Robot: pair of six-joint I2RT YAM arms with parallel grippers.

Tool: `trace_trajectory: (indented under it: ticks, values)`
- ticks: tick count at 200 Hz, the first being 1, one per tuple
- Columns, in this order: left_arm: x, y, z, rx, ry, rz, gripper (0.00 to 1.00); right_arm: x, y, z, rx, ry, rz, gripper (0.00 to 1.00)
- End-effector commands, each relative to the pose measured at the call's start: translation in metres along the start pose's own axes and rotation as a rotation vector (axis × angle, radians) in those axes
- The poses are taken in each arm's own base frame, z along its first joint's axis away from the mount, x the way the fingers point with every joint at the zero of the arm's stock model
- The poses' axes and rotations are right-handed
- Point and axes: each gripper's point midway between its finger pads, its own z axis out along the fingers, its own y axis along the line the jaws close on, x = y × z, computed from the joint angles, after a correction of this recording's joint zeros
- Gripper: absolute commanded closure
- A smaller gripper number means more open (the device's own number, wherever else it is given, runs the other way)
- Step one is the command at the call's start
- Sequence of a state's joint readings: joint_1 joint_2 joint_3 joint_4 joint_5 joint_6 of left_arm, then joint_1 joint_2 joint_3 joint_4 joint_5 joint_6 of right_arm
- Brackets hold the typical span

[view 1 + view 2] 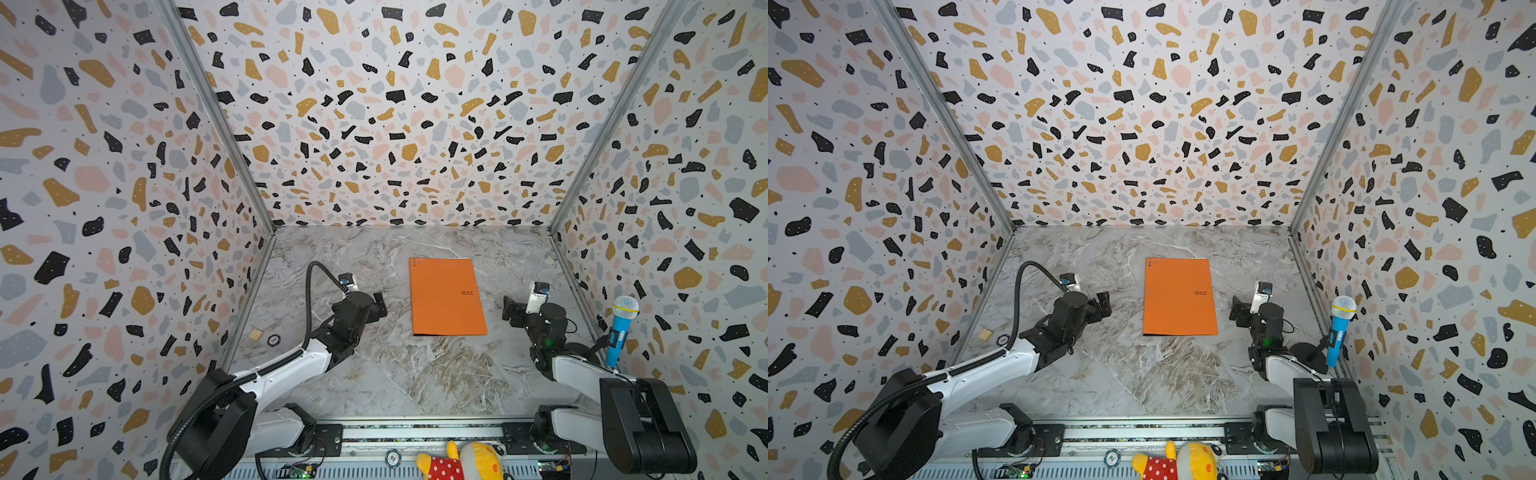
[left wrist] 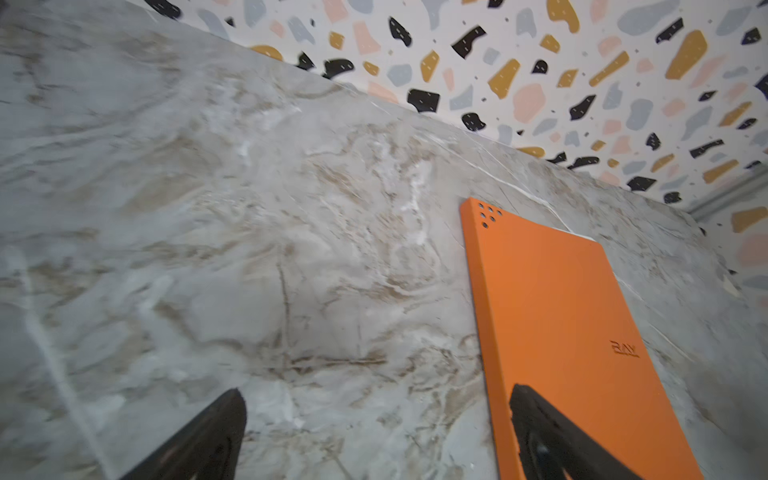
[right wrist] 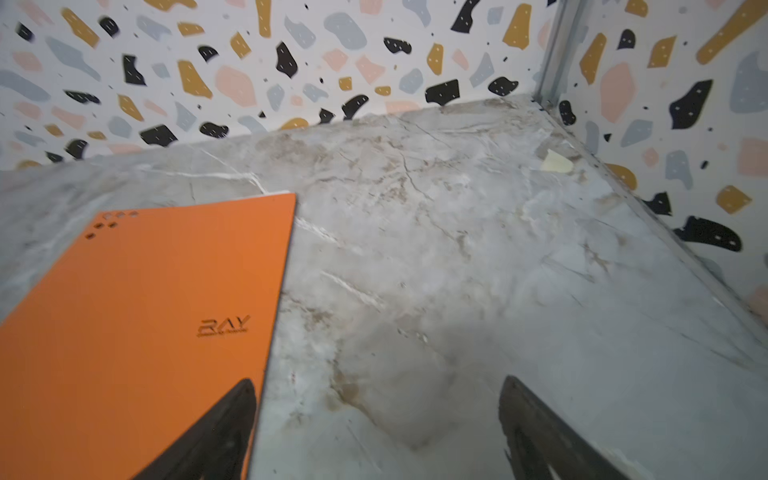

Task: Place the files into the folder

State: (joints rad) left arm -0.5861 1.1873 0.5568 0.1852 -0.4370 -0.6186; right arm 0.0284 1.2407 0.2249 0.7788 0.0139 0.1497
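Note:
The orange folder (image 1: 446, 296) (image 1: 1179, 296) lies shut and flat on the marble table, its logo facing up. Of the files, only a thin white edge (image 3: 279, 193) shows past the folder's far edge. The rest is hidden under the cover. My left gripper (image 1: 380, 304) (image 2: 376, 388) hovers just left of the folder, open and empty; in the left wrist view one fingertip (image 2: 528, 409) overlaps the folder's (image 2: 552, 311) left edge. My right gripper (image 1: 509, 308) (image 3: 379, 379) is just right of the folder (image 3: 137, 311), also open with nothing between its jaws.
A blue toy microphone (image 1: 621, 328) stands at the right wall behind the right arm. A small wooden block (image 1: 255, 335) and a round black disc (image 1: 273, 340) lie by the left wall. A plush toy (image 1: 461, 461) sits on the front rail. A pale scrap (image 3: 557, 162) lies in the far right corner.

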Motion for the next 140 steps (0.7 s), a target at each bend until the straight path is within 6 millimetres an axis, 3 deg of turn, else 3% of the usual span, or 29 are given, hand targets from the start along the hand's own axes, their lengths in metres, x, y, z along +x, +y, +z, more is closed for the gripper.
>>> trace_trajectory:
  ticks: [1,43,51,78,88,116,140]
  values:
    - [-0.031,0.021,-0.016,-0.061,-0.167,0.006,0.01,-0.039,-0.005,-0.008,0.049,-0.219,-0.084,0.09]
    - [-0.045,0.044,-0.037,-0.112,-0.268,0.037,0.01,-0.023,-0.004,0.0,0.045,-0.232,-0.098,0.09]
    - [-0.046,0.048,-0.04,-0.126,-0.278,0.046,0.0,-0.032,0.0,0.0,0.039,-0.277,-0.113,0.09]
    - [-0.047,0.065,-0.045,-0.204,-0.301,0.068,0.0,-0.024,0.008,0.013,0.018,-0.203,-0.143,0.06]
    - [-0.05,0.075,-0.046,-0.258,-0.316,0.073,0.01,-0.024,0.007,0.013,0.018,-0.199,-0.145,0.0]
    - [-0.062,0.113,-0.056,-0.444,-0.391,0.041,0.01,-0.023,0.008,0.013,0.017,-0.198,-0.146,0.01]
    - [-0.076,0.126,-0.059,-0.531,-0.442,0.093,0.01,-0.024,0.008,0.014,0.017,-0.199,-0.145,0.01]
